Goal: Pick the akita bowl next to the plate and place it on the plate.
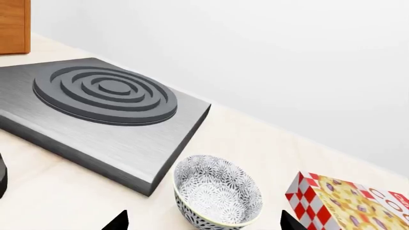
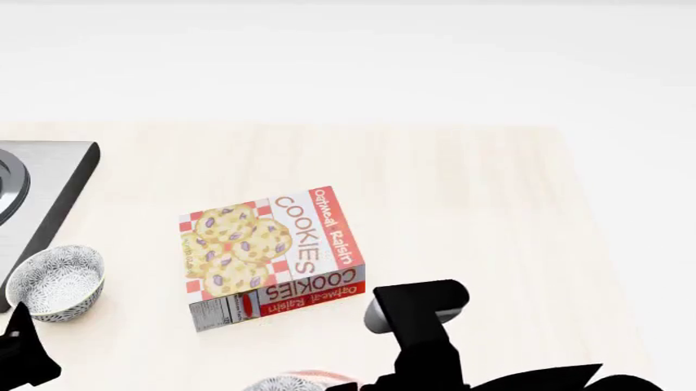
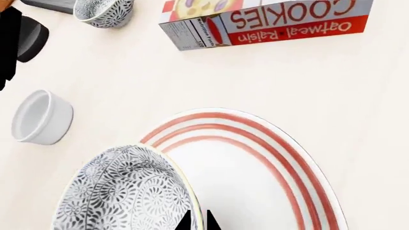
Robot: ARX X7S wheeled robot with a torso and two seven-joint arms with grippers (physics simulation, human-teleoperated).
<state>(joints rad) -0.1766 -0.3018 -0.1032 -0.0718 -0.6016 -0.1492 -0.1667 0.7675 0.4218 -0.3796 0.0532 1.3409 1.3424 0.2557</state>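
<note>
Nearest the right wrist camera, the akita bowl (image 3: pixel 124 191) sits at the rim of the plate (image 3: pixel 268 163), its wall overlapping the red-ringed edge, and the right gripper (image 3: pixel 197 221) shows only two dark fingertips close together at the bowl's rim on the plate side, so it seems pinched on that rim, though I cannot tell for sure; the right arm is plainly the nearer one. A twin bowl (image 1: pixel 217 190) lies well apart from the plate, beyond the cookie box (image 2: pixel 272 254) and just beside the grey burner slab (image 1: pixel 96 115); the left gripper (image 1: pixel 204 221) is short of it, open. Both bowls are round with speckled outsides; the plate looks smooth and glossy, and a plain white ramekin (image 3: pixel 39 117) stands near its rim.
</note>
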